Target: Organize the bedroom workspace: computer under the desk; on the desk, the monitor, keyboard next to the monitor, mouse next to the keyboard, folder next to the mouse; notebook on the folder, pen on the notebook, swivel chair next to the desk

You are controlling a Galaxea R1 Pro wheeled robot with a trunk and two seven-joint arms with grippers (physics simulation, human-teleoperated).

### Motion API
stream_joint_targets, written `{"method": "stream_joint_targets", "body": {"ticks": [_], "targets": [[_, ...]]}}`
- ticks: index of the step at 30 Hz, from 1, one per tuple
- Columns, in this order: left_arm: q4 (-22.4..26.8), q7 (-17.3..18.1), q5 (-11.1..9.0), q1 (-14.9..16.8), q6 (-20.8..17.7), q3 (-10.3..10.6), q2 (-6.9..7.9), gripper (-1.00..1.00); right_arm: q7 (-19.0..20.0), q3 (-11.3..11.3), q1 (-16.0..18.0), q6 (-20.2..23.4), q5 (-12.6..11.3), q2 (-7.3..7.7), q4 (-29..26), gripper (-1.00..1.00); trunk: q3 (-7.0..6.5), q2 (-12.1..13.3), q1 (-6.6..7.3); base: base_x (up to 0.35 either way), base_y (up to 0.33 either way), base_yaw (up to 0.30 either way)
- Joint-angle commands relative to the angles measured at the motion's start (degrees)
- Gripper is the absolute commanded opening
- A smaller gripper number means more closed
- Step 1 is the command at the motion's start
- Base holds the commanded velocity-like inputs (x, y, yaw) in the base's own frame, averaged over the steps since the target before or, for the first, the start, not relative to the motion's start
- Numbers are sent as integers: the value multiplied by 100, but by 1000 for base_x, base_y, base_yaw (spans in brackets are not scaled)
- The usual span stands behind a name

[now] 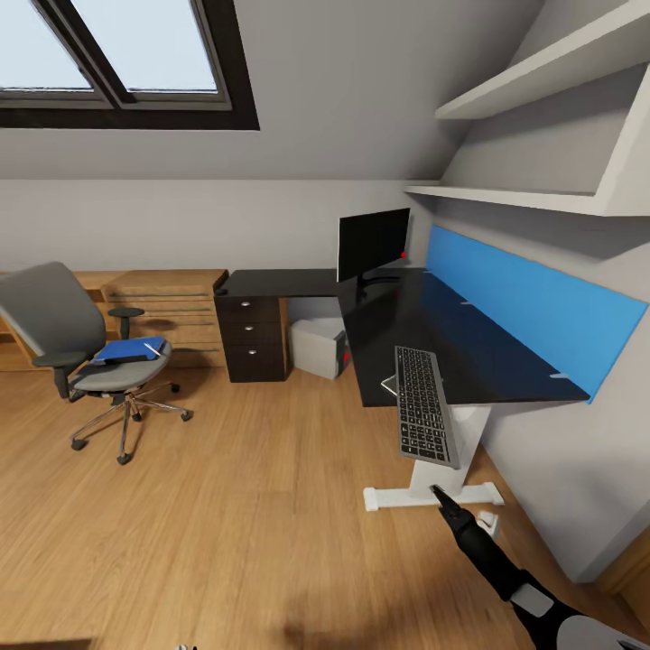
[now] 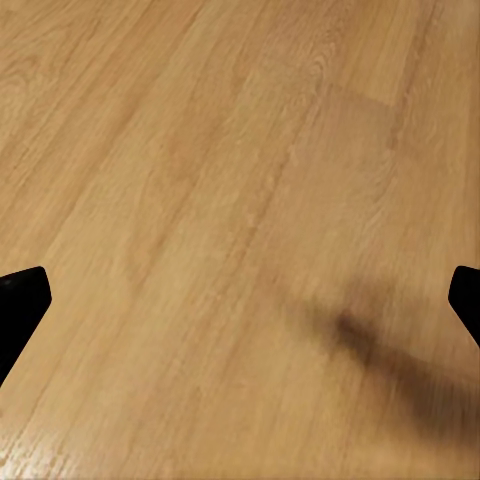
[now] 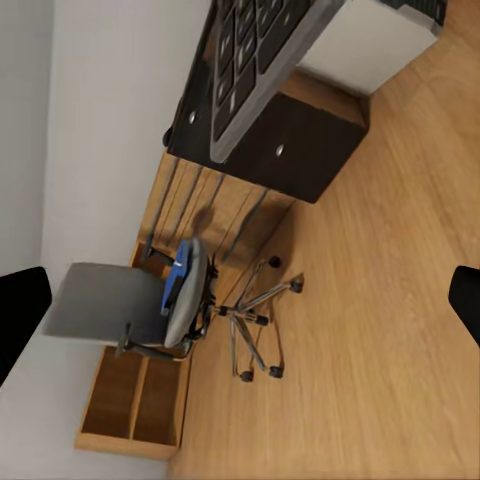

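Bedroom, desk at right: keyboard overhangs its edge.
Monitor placed; folder waits on chair; both grippers spread.

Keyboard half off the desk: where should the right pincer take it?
Grip the keyboard by its overhanging near end, coming from the floor side where the right pincer is. That end juts past the desk edge, leaving room above and below the thin slab.

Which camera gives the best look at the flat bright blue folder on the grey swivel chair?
The head view: the flat bright blue folder lies face-up on the grey swivel chair. The right wrist view catches the folder nearly edge-on. The left wrist view shows light wood floor.
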State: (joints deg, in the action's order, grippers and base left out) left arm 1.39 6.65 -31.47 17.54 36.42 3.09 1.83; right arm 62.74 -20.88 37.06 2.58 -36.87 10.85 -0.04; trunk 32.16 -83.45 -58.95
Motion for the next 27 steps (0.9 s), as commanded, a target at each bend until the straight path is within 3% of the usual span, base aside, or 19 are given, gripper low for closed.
{"method": "stream_joint_targets", "body": {"ticks": [1, 15, 27], "targets": [[-7, 38, -61, 4, 14, 32, 1, 100, 54, -15, 4, 52, -8, 36, 4, 100, 5, -3, 0, 0, 0, 0], [-7, 38, -61, 4, 14, 29, -1, 100, 192, -15, 3, 90, -23, 185, 26, 100, 5, -3, 0, 0, 0, 0], [-7, 30, -61, 2, 14, 29, 2, 100, 133, -35, 3, 72, -45, 146, 12, 100, 5, -3, 0, 0, 0, 0]]}}
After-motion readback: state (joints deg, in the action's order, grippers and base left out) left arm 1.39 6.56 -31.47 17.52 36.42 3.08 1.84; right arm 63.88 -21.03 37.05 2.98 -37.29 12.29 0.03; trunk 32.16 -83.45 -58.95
